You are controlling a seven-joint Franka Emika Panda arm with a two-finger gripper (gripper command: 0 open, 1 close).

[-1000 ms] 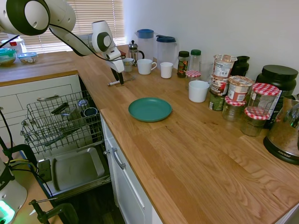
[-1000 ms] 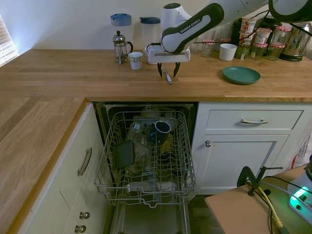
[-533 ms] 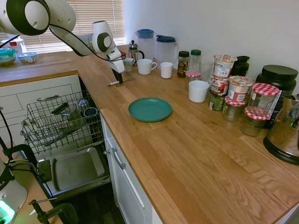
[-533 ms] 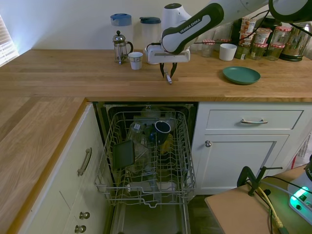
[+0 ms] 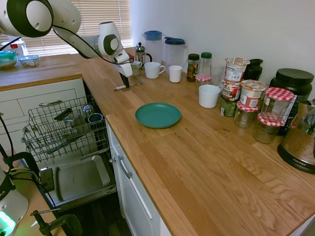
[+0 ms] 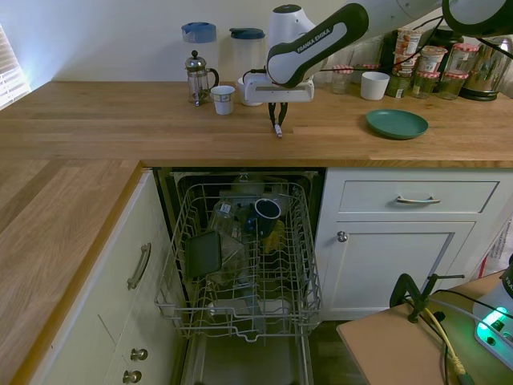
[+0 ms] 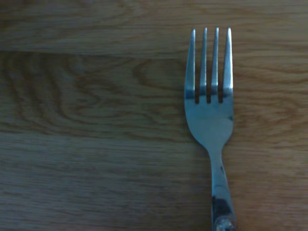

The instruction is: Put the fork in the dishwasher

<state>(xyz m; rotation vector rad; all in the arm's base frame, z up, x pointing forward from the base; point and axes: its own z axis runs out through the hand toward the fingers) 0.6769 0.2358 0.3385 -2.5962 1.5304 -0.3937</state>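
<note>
The slim silvery fork [image 5: 118, 88] [image 6: 278, 131] lies flat on the wooden counter, above the dishwasher. In the wrist view the fork [image 7: 209, 115] lies right of centre, tines pointing away and handle running off the bottom edge. My gripper [image 5: 126, 83] [image 6: 276, 122] stands upright over the handle with its fingers drawn in on it. The fork still rests on the wood. The dishwasher's grey wire rack [image 5: 37, 123] [image 6: 180, 273] is pulled out below the counter edge, over the dropped steel door panel [image 5: 81, 179].
A small cup [image 6: 223, 99], a French press [image 6: 197, 77] and two jugs stand just behind the gripper. A green plate [image 5: 158, 115] lies further along the counter. Mugs and several jars [image 5: 246, 98] line the wall. Dishes and dark utensils sit in the rack.
The fingers stood wide apart on either side of the fork a second ago and have closed in on its handle. The fork has not moved.
</note>
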